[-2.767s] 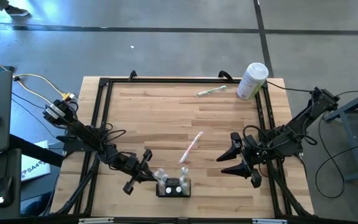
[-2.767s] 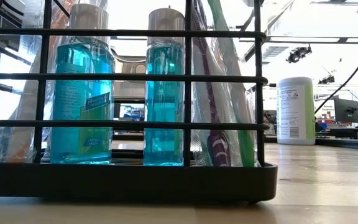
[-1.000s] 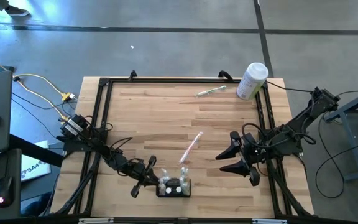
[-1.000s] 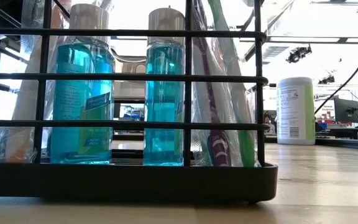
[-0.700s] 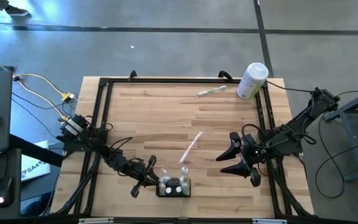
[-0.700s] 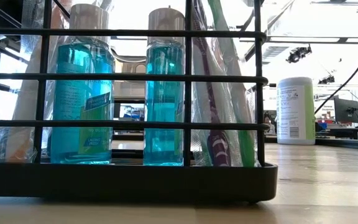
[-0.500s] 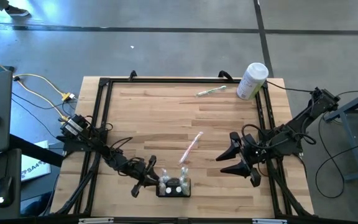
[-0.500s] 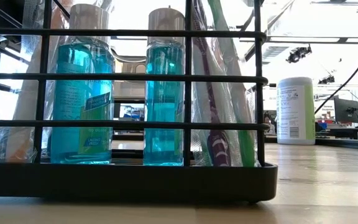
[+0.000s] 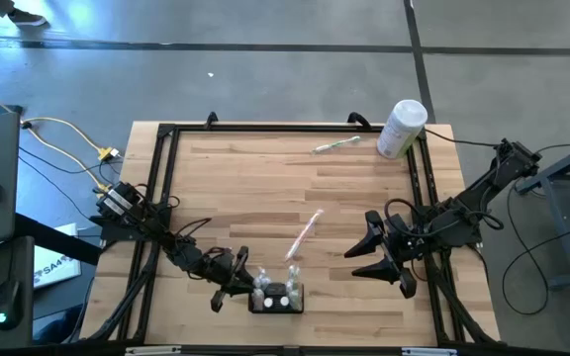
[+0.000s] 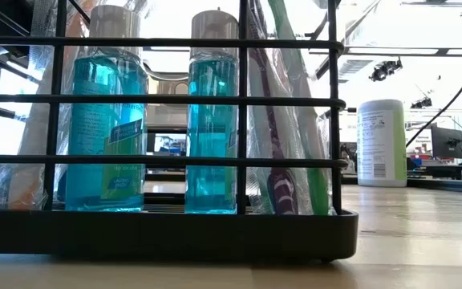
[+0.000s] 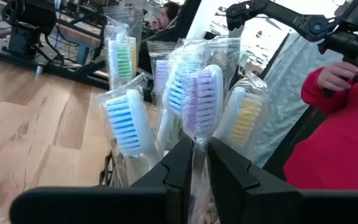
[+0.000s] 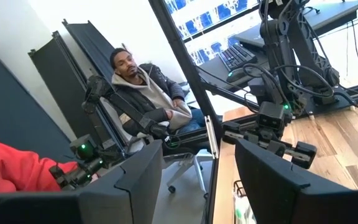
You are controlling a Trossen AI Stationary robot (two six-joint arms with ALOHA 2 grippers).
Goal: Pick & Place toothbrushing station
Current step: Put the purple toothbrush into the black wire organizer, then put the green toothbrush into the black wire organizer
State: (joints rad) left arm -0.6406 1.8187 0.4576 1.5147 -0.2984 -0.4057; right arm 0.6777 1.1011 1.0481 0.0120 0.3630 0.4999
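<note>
The left tool [image 11: 201, 144] has moved in since a few seconds ago. In the high view it then stood a little to the left of the toothbrushing station [image 9: 277, 297]; now it is hard against the station's left side, at the lower middle of the frame, and it has barely shifted in the last second. Its fingers are parted by only a narrow slit. The wrapped neck of a purple-bristled toothbrush [image 11: 199, 99] runs up through that slit, its head standing among the other brushes. The hold looks slack rather than pinched, so I judge this brush has just been stood in the station and let go.

Crowded close round it in the left wrist view are a blue-bristled toothbrush [image 11: 126, 121], a yellow-bristled one [image 11: 244, 118] and a green one [image 11: 123, 59] behind, all in clear wrappers. These wrappers press against the tool, and pulling back could drag one out. The low view fills with the station's black wire frame, which holds two blue mouthwash bottles [image 10: 107, 120] and more bagged brushes at the right.

Further out on the table [image 9: 245, 188], a pink wrapped toothbrush [image 9: 305, 233] lies loose at the centre. A green wrapped toothbrush [image 9: 335, 144] lies near the upper edge, just left of a white container [image 9: 401, 128] at the upper right corner. Both brushes appear still to be collected.

The right tool [image 9: 367, 255] waits at the right of the frame, fingers spread wide and holding nothing. A person in a red sleeve [image 11: 347, 137] shows beyond the table.
</note>
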